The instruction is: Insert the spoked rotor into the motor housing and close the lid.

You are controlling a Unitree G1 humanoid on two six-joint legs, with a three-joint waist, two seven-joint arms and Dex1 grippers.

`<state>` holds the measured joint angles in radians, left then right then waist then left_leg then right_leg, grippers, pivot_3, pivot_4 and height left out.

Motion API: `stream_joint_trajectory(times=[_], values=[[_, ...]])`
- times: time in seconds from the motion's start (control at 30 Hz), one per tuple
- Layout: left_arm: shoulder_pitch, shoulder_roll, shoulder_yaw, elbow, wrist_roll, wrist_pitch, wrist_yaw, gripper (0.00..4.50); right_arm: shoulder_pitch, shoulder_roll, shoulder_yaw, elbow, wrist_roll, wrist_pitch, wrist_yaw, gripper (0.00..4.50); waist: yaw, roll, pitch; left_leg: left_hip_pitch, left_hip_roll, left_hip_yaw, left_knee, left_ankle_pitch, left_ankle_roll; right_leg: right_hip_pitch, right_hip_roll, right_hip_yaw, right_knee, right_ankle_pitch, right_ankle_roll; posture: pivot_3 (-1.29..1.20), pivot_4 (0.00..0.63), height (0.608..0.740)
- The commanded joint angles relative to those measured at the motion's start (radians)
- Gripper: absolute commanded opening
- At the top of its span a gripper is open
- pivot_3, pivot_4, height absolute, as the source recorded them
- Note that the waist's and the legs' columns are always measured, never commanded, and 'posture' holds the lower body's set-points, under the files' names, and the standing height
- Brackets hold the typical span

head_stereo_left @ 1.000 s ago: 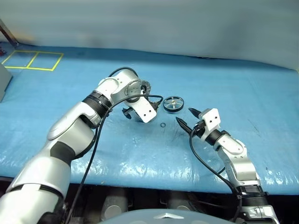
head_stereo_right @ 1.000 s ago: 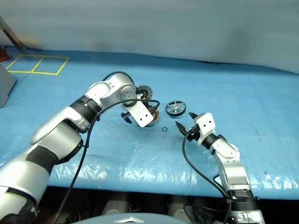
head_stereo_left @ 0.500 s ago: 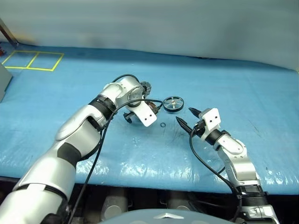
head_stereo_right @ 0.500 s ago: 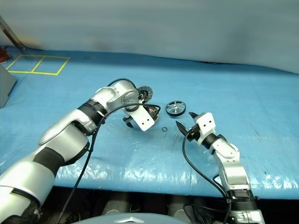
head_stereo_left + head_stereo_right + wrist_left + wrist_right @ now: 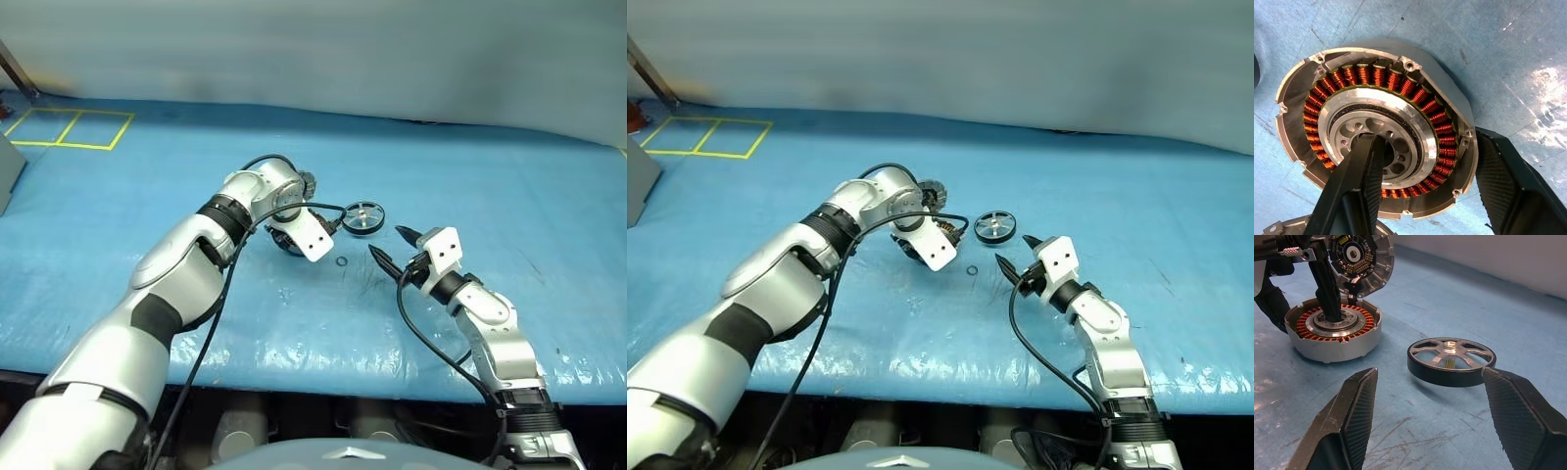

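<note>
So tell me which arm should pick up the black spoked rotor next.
Right. Its open claw already faces the black ring with silver spokes, which lies free on the blue mat. The left claw is busy straddling the copper-wound housing's wall.

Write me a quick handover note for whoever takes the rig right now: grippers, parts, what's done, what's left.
Left gripper: down on the motor housing, one finger in the centre hub, the other outside the rim; whether it has closed on the wall is not clear.
Right gripper: open, empty, level, aimed at the spoked rotor.
The rotor lies flat on the blue mat beside the housing.
The lid leans tilted behind the housing.
A small loose ring lies on the mat.
Done: nothing inserted.
Left: insert rotor, close lid.
</note>
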<state>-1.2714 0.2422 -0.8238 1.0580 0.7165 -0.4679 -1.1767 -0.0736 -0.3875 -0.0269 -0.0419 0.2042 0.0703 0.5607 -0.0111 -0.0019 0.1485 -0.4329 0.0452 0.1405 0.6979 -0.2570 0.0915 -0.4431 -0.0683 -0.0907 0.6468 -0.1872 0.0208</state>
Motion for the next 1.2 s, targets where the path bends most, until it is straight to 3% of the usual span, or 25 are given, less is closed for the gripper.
stream_joint_trajectory(times=[0.03, 0.17, 0.57, 0.77, 1.2], values=[[0.016, 0.025, 0.013, 0.005, 0.003, -0.012, 0.012, 2.31, -0.003, 0.004, -0.019, -0.027, 0.006, -0.026, -0.009, 3.53, 0.0, 0.0, 0.0, 0.0, 0.0, 0.0, 0.0, 0.0, 0.0, 0.0, 0.0, 0.0, 0.0, 0.0, 0.0, 0.0, 0.15, 0.74], [0.04, 0.066, 0.053, -0.091, -0.05, -0.037, -0.024, 2.31, 0.003, 0.012, -0.02, -0.016, 0.007, -0.031, -0.013, 3.53, -0.002, 0.0, 0.0, 0.0, 0.0, 0.0, 0.0, 0.0, 0.0, -0.001, 0.0, 0.0, 0.0, 0.0, 0.0, 0.0, 0.15, 0.74], [0.271, 0.303, 0.121, -0.662, -0.175, -0.025, -0.183, 2.31, 0.017, 0.041, -0.024, 0.025, 0.006, -0.068, -0.029, 3.53, 0.0, 0.0, 0.0, -0.003, 0.0, 0.001, 0.0, 0.003, -0.005, -0.002, 0.0, 0.001, 0.0, 0.0, -0.001, 0.0, 0.15, 0.74], [0.355, 0.371, 0.131, -0.862, -0.214, -0.021, -0.219, 2.31, 0.026, 0.048, -0.022, 0.03, 0.006, -0.078, -0.028, 3.53, 0.002, 0.0, 0.0, -0.002, 0.0, 0.001, 0.0, 0.003, -0.005, -0.001, 0.0, 0.001, 0.0, 0.0, 0.0, 0.0, 0.15, 0.74], [0.39, 0.38, 0.091, -0.887, -0.197, -0.127, -0.187, 2.31, 0.016, 0.067, -0.013, 0.031, 0.002, -0.085, -0.026, 3.53, 0.002, 0.001, 0.0, 0.0, 0.0, 0.002, 0.001, 0.004, -0.006, -0.001, 0.001, 0.002, 0.002, 0.0, 0.0, 0.0, 0.15, 0.74]])
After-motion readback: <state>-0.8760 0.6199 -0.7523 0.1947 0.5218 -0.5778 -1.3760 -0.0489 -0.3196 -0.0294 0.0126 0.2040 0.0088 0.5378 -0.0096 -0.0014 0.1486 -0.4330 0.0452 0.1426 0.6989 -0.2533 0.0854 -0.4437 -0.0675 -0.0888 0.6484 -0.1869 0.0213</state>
